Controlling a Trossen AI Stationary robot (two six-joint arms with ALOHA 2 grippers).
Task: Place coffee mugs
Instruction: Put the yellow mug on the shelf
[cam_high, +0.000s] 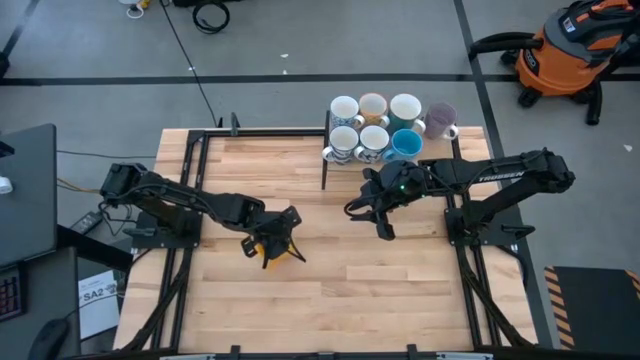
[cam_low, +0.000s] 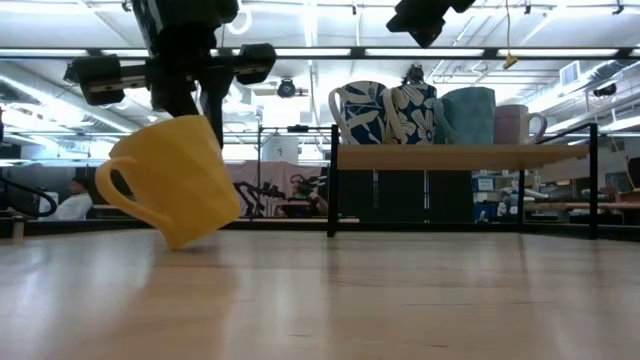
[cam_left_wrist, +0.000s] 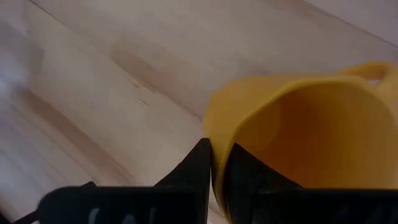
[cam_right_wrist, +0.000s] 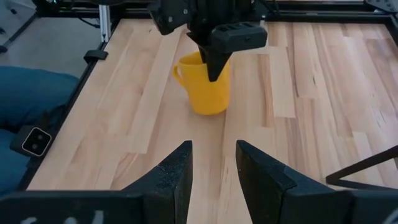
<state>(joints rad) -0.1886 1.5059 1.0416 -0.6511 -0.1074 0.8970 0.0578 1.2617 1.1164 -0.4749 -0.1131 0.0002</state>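
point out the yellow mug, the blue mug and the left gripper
yellow mug (cam_low: 178, 190), low view, on its side wall
blue mug (cam_high: 406, 144), high view, on its rim
left gripper (cam_left_wrist: 217, 177), left wrist view, between the fingertips pinching the yellow mug's wall

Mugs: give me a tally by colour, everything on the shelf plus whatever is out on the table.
White or cream mugs on the shelf: 3
Blue-and-white patterned mugs: 2
Blue mug: 1
Purple mug: 1
Yellow mug, tilted on the table in the left gripper: 1
Total: 8
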